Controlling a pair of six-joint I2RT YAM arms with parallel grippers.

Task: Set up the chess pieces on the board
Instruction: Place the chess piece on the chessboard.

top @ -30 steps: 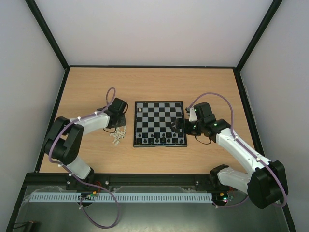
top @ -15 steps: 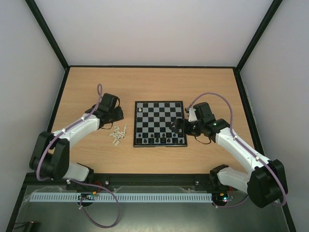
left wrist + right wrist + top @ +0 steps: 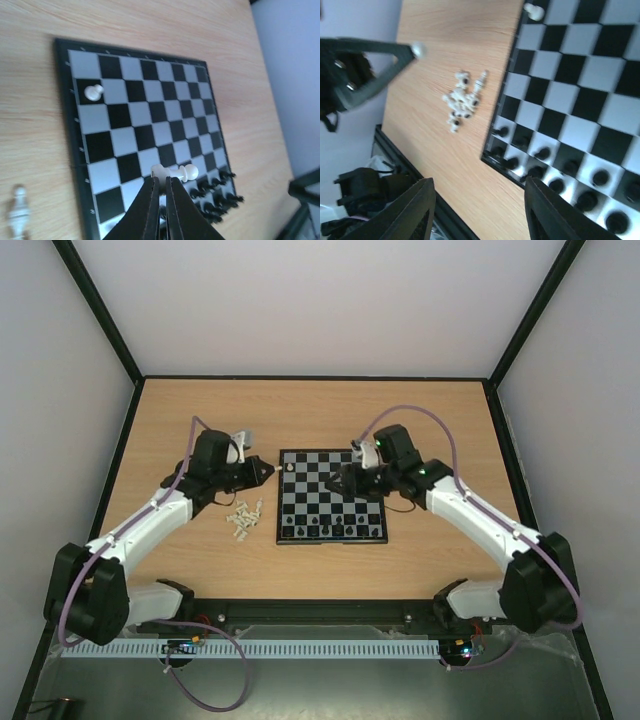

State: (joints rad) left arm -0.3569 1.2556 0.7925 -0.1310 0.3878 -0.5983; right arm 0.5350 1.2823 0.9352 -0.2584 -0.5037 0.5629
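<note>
Now left pincer clamps a white chess piece; right pincer gapes empty.

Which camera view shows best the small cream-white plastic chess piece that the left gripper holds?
The left wrist view: the cream-white chess piece lies crosswise at the tips of the shut left gripper, seen close. The right wrist view shows only a pale blob at those tips; the top view hardly shows it.

Top external: fixed above and behind the arm bases, looking down over the whole table. Left wrist: close, oblique across the board. Right wrist: higher, tilted over its near-left corner. Shared by all three: the board.
</note>
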